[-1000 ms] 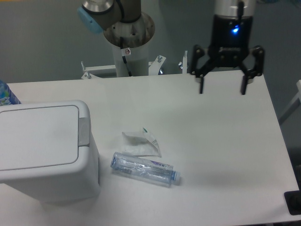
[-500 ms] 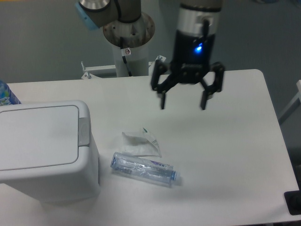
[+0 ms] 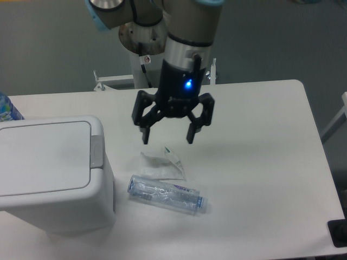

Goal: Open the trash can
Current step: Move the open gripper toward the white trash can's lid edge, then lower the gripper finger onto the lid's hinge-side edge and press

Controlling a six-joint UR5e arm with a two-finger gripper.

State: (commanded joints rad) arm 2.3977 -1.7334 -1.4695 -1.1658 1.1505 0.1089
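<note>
Pincer (image 3: pixel 167 137): fingers spread apart, holding nothing, hanging above the surface (image 3: pixel 260 162).
Bin (image 3: pixel 51 170): lid shut, off to the pincer's left and lower in view, well apart.
Wrapper (image 3: pixel 162 165): just below the pincer.
Bottle (image 3: pixel 167 194): lying below the wrapper.

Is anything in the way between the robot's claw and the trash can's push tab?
Nothing visible is. The open gripper hangs above the table, right of the grey tab. The wrapper and bottle lie lower, off that path.

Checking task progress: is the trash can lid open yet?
No, the trash can lid lies flat and closed, with the open tool apart from it.
</note>
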